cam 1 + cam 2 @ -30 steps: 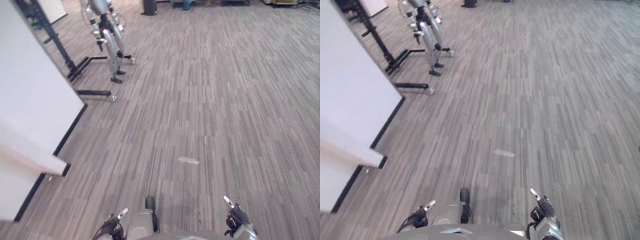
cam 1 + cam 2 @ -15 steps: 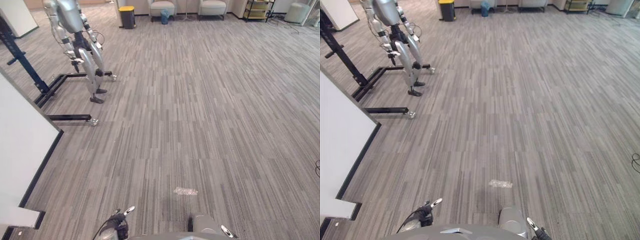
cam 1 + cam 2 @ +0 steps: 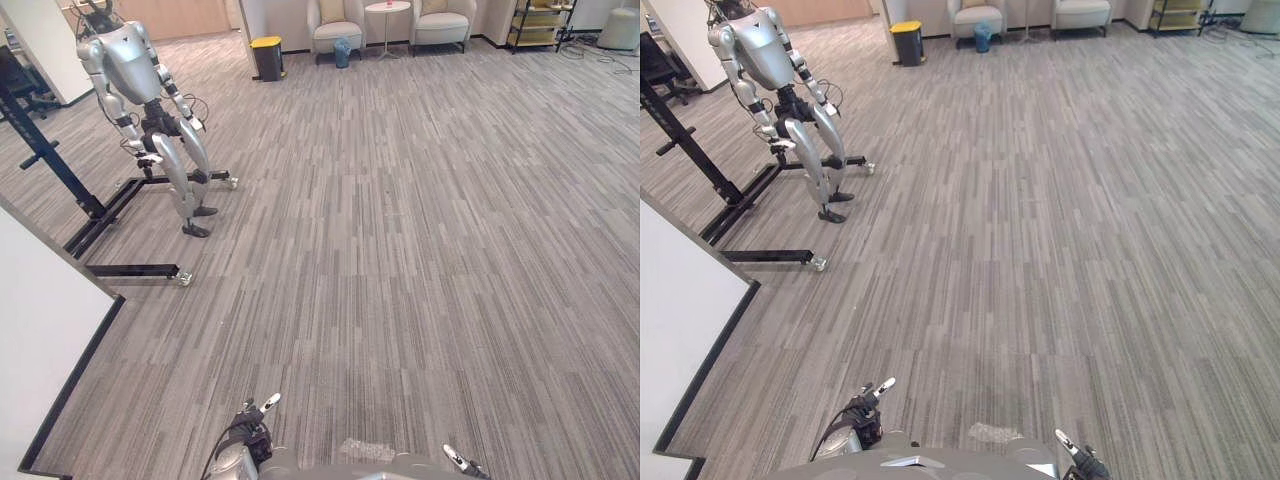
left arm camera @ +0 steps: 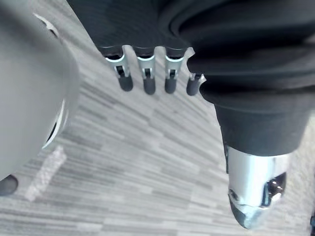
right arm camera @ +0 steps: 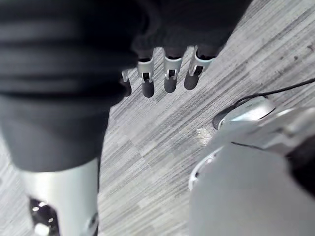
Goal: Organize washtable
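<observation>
A wide stretch of grey striped carpet floor (image 3: 420,230) is seen ahead. No washtable and none of its things can be made out, so where the task's things lie cannot be told, and nothing can be judged of how heavy, stiff, slippery or fragile they are, or where they are best taken hold of.

The left hand (image 4: 147,73) is hung low at the robot's side; in its wrist view the fingers are held straight and loose in a row, with the thumb (image 4: 253,196) set apart, and nothing is held. The right hand (image 5: 167,73) is likewise lowered, its fingers relaxed and empty above the carpet. Both hands are also glimpsed at the lower edge of the head views, the left (image 3: 262,407) and the right (image 3: 1072,445).

To the left, another humanoid robot (image 3: 140,90) is hung from a black wheeled stand (image 3: 90,205), and a white panel (image 3: 40,340) with a dark base edge is set along the near left. At the far end of the room a yellow-lidded bin (image 3: 267,57), two pale armchairs (image 3: 335,20) and a small round side table (image 3: 388,10) are placed. A small pale scrap (image 3: 992,433) lies on the carpet just before the robot.

The stage of the task is not settled by this scene.
</observation>
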You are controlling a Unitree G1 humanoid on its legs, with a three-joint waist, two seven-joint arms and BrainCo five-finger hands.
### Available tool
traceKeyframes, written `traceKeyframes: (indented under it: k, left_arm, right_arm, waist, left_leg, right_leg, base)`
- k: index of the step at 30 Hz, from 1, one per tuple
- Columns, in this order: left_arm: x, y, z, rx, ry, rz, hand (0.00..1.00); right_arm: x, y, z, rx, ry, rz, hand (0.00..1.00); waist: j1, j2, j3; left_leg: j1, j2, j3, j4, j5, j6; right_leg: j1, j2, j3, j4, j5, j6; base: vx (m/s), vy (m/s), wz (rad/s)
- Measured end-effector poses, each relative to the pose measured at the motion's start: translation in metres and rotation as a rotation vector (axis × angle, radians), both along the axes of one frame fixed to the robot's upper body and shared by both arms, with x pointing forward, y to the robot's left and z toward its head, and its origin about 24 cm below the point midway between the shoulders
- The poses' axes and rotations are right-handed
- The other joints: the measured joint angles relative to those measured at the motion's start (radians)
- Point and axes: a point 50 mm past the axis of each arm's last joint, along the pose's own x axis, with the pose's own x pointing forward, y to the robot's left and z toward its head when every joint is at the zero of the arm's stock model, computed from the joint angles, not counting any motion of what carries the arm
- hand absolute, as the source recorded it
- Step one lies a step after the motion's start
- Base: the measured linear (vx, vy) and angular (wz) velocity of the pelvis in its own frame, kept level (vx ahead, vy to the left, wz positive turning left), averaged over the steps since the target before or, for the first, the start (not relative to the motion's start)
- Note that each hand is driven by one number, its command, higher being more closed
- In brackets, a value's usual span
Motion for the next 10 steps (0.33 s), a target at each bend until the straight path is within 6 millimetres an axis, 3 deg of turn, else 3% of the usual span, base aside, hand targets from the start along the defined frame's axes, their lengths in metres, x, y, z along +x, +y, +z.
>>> traceKeyframes:
  k: [1,5,10]
  left_arm:
    - [-0.001,-0.002,-0.001,-0.007,0.01,0.001,0.0]
    - [0.001,0.005,-0.002,0.008,0.028,-0.011,0.0]
    - [-0.004,0.003,-0.005,0.023,0.065,-0.111,0.0]
  right_arm:
    - [0.005,0.002,0.0,0.001,-0.01,-0.004,0.0]
    - [0.002,0.009,-0.002,0.015,0.004,0.029,0.0]
    - [-0.013,0.01,-0.004,0.027,0.043,0.031,0.0]
  waist:
    - [-0.001,0.008,0.005]
    - [-0.001,-0.024,-0.003]
    - [-0.003,-0.03,-0.037]
  left_leg:
    - [0.016,-0.006,0.009,-0.072,0.028,0.03]
    - [0.085,-0.069,0.048,-0.219,0.058,0.048]
    - [0.127,-0.112,0.05,-0.36,0.113,0.059]
  right_leg:
    - [-0.002,0.009,0.021,0.006,-0.015,0.019]
    - [-0.009,-0.035,0.051,-0.013,-0.015,0.037]
    - [-0.008,-0.049,0.058,-0.08,0.002,0.065]
  base:
    - [0.06,0.176,-0.16]
    - [0.11,0.154,-0.14]
    - [0.07,0.088,-0.01]
